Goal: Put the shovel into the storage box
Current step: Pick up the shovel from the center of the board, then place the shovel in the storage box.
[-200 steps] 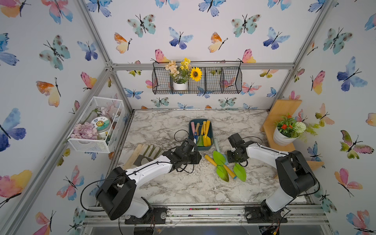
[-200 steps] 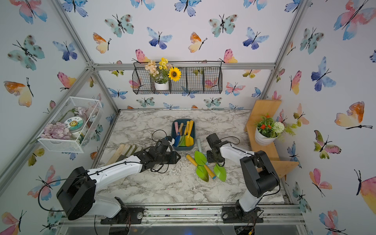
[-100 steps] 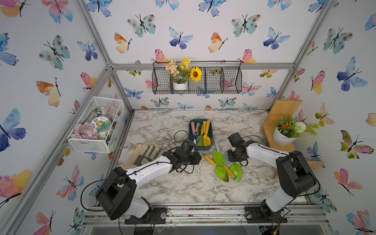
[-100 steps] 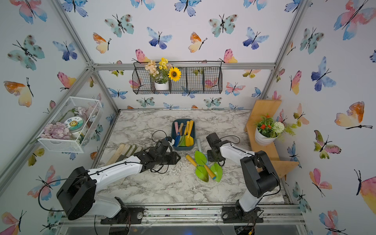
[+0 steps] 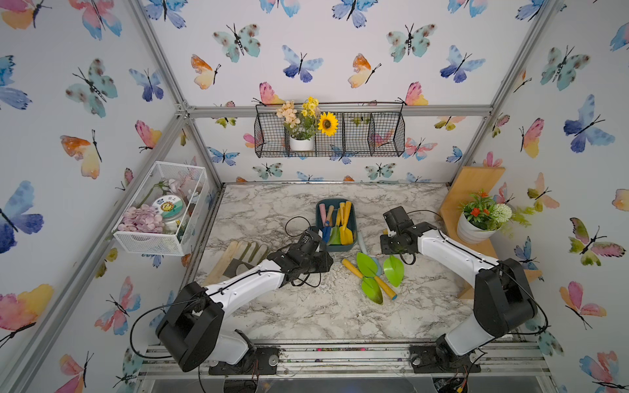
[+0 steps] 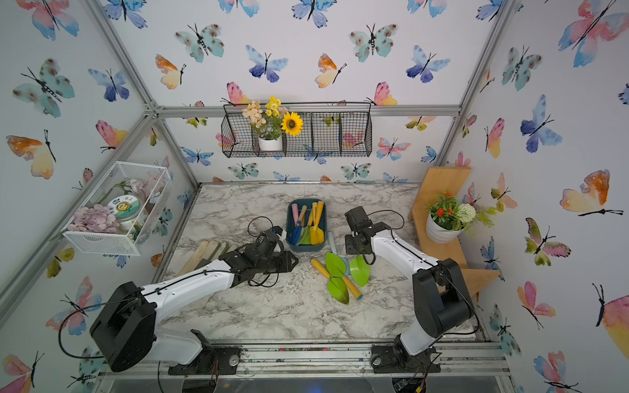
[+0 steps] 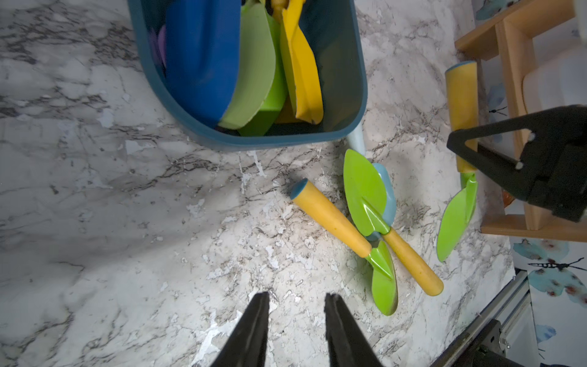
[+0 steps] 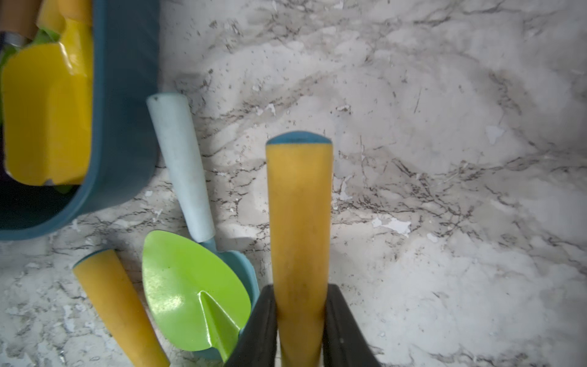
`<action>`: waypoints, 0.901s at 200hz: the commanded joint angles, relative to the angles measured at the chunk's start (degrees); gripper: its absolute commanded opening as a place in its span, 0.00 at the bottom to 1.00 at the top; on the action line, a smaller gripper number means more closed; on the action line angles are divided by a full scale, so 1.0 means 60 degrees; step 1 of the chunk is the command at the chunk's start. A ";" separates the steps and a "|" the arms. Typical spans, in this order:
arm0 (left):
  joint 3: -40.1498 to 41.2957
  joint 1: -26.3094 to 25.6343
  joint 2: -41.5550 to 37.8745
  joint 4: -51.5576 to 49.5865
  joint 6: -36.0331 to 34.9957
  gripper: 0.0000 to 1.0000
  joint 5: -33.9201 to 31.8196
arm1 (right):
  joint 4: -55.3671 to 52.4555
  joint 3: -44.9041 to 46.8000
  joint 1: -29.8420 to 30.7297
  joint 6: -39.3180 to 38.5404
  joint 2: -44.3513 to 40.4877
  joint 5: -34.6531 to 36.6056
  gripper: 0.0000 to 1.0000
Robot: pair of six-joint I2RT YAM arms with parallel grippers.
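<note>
1. Comparing with a second ago: found the green-bladed shovel (image 5: 393, 270) dragged up-frame, away from the lower-right spot by the pile and in under the right pincer (image 8: 298, 289). Also caught that pincer going from open to clamped over the same stretch.
2. Right now seeing the right pincer squeezed tight on the shovel's yellow handle, fingers (image 8: 263, 317) pressed flat against both sides, blue-capped end poking out past the tips.
3. In both top views, spotting the green-bladed shovel just right of centre frame, blade pointing down-frame, near the lower right corner of the storage box (image 5: 340, 248) but outside it. Can't tell if the blade tip touches the tabletop (image 5: 272, 211), tbh.
4. Left pincer (image 7: 297, 295): partly open, gripping nothing, only marble showing in the gap. In a top view, parked left of centre frame, close to the box's lower left corner.
5. Storage box: sitting dead centre of frame in both top views, long side running up-frame, already loaded with a blue shovel (image 7: 203, 57), a green shovel (image 7: 257, 73) and a yellow shovel (image 7: 301, 70).
6. Loose on the tabletop below the box in a top view: two crossed shovels (image 7: 330, 219) with yellow handles and green blades, piled over a pale blue trowel (image 8: 181, 165). Seeing that trowel's handle just beside the box wall.
</note>
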State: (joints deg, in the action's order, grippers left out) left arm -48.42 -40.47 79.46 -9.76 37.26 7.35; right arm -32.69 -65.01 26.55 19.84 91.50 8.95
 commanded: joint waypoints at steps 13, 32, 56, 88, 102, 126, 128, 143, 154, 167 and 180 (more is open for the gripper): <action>0.0290 0.0514 -0.0621 -0.0274 0.0182 0.36 -0.0111 | -0.0213 -0.0837 -0.0074 -0.0098 -0.0182 -0.0256 0.17; 0.0351 0.0702 -0.0824 -0.0374 0.0178 0.36 -0.0118 | -0.0147 -0.1239 -0.0074 -0.0072 -0.0023 -0.0507 0.17; 0.0406 0.0880 -0.1037 -0.0472 0.0220 0.36 -0.0130 | -0.0051 -0.1800 -0.0074 0.0029 0.0291 -0.1030 0.17; 0.0453 0.1002 -0.1158 -0.0563 0.0236 0.36 -0.0146 | 0.0166 -0.2800 -0.0059 0.0344 0.0930 -0.1801 0.18; 0.0492 0.1017 -0.1207 -0.0578 0.0255 0.36 -0.0135 | 0.0228 -0.3319 -0.0048 0.0499 0.1301 -0.2114 0.18; 0.0611 0.1020 -0.1323 -0.0572 0.0330 0.36 -0.0125 | 0.0314 -0.4231 0.0050 0.0726 0.2019 -0.2401 0.18; 0.0625 0.1025 -0.1331 -0.0571 0.0336 0.36 -0.0123 | 0.0310 -0.4263 0.0054 0.0732 0.2056 -0.2415 0.18; 0.0712 0.1031 -0.1442 -0.0585 0.0371 0.36 -0.0136 | 0.0364 -0.4800 0.0115 0.0906 0.2545 -0.2639 0.18; 0.0786 0.1023 -0.1520 -0.0600 0.0394 0.36 -0.0136 | 0.0407 -0.5168 0.0167 0.1045 0.2883 -0.2799 0.18; 0.0861 0.1035 -0.1594 -0.0611 0.0412 0.36 -0.0144 | 0.0438 -0.5674 0.0232 0.1187 0.3291 -0.2923 0.18; 0.0907 0.1046 -0.1649 -0.0643 0.0435 0.36 -0.0152 | 0.0382 -0.6163 0.0285 0.1327 0.3720 -0.3102 0.18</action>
State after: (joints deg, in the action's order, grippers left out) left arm -43.75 -34.54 71.31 -12.34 39.31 7.33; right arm -31.11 -96.97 27.35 25.19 110.24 -5.67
